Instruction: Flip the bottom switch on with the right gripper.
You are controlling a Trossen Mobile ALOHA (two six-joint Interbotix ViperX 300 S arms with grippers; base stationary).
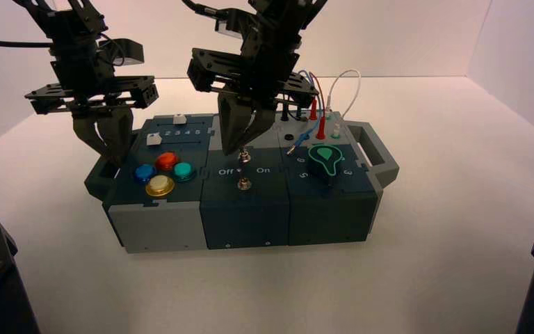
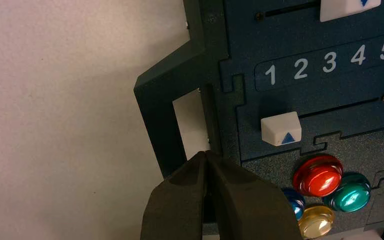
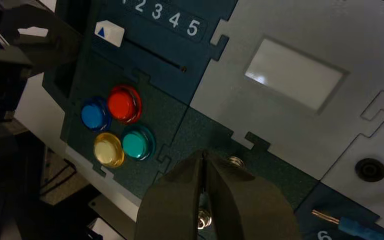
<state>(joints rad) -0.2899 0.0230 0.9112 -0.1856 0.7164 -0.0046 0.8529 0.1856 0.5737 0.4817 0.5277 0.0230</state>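
Pale wall (image 1: 403, 42) and white tabletop (image 1: 445, 264) surrounded the dark box, where "1 2 3 4 5" ran between the sliders (image 2: 281, 129) and a "6" showed on the knob's panel (image 1: 351, 179). Over the box's middle section, the right gripper (image 1: 231, 152) had its fingertips pressed together with nothing between them, near the metal top switch. Beside the coloured buttons (image 1: 167, 161), the left gripper (image 1: 117, 164) hovered near the box's left handle (image 2: 155, 120), closed and empty.
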